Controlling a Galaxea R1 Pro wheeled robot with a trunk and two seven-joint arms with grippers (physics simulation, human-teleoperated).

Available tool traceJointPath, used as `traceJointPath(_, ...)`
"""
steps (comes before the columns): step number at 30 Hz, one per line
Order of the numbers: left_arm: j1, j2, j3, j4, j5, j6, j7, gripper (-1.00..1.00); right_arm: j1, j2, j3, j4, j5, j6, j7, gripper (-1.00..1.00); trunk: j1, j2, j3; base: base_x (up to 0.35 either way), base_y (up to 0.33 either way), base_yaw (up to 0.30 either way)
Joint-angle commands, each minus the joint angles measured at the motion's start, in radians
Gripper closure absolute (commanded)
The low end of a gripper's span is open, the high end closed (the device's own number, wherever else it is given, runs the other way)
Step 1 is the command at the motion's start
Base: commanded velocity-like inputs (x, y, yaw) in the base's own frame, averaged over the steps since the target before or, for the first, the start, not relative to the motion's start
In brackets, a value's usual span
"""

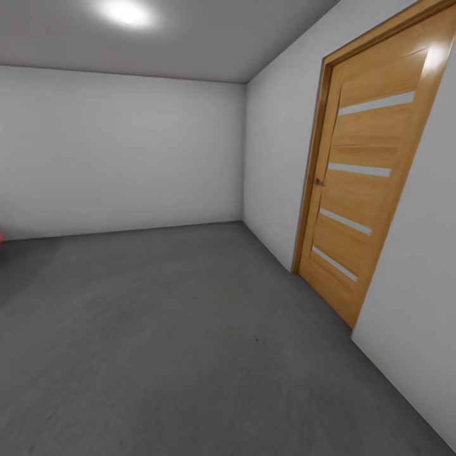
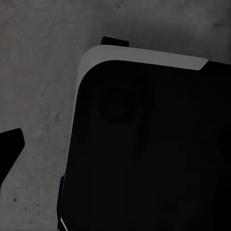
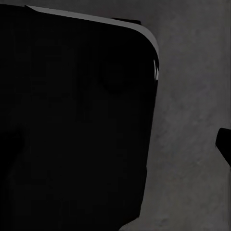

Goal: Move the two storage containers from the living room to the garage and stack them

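You are looking into the garage [image 1: 126, 152] — plain white-grey walls [image 1: 278, 158], a ceiling light [image 1: 126, 12], and the dark grey concrete floor [image 1: 190, 342] stretching ahead. On the right wall stands a closed wooden door [image 1: 361, 183] with narrow pale strips across it. At the far left edge a small red sliver [image 1: 1, 237] touches the frame; you cannot tell what it is.

Each wrist camera looks down at the same concrete, with a large black rounded body [image 2: 144, 154] of the robot in front of it. A dark fingertip [image 2: 9, 144] shows at one edge in the left wrist view and another [image 3: 225, 142] in the right wrist view — from these you cannot tell whether either claw is wide or narrow.
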Motion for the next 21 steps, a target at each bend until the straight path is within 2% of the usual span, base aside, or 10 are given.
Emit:
traceJointPath(1,0.000,0.000,0.000,0.000,0.006,-0.001,0.001,-1.00,0.000,-0.001,0.000,0.001,0.008,-0.004,0.000,-1.00,0.001,0.000,-0.001,0.325,0.000,0.000)
traceJointPath(21,0.000,0.000,0.000,0.000,0.006,0.005,0.001,-1.00,0.000,-0.001,0.000,0.001,0.010,-0.004,0.000,-1.00,0.001,0.000,-0.001,0.325,0.000,0.000)
